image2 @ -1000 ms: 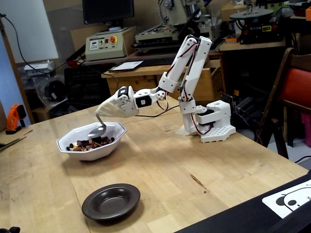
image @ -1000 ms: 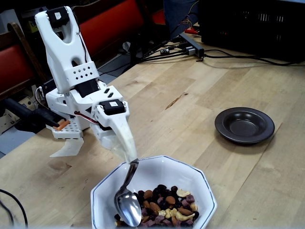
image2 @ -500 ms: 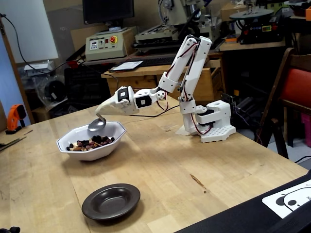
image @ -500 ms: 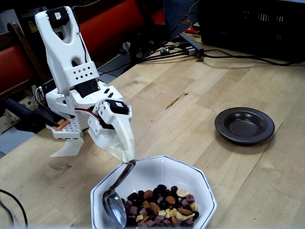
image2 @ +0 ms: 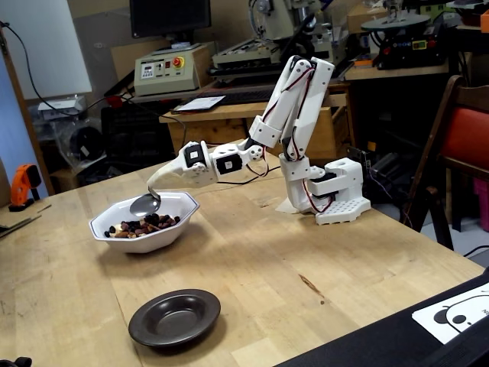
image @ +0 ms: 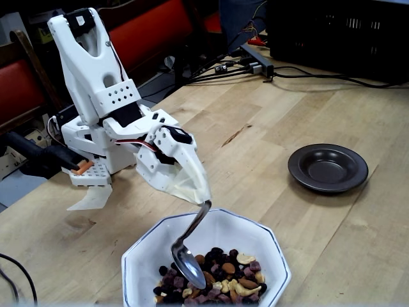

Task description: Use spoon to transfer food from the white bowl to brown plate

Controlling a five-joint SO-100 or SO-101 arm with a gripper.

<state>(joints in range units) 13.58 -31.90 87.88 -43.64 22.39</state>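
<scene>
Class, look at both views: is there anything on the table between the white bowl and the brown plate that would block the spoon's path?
Nothing visible. The bowl and plate are apart, with only bare wooden table between them. The spoon, held in the hand, is over the food.

Tabletop [image: 307, 109] carries white bowl [image: 268, 243] and brown plate [image: 328, 167], well apart. Food [image: 220, 272] lies in bowl. Spoon [image: 188, 252], held in tool [image: 201, 195], hangs over the food.

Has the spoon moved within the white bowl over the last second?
Yes. The spoon has shifted rightward from the left wall of the white bowl, onto the food.
</scene>
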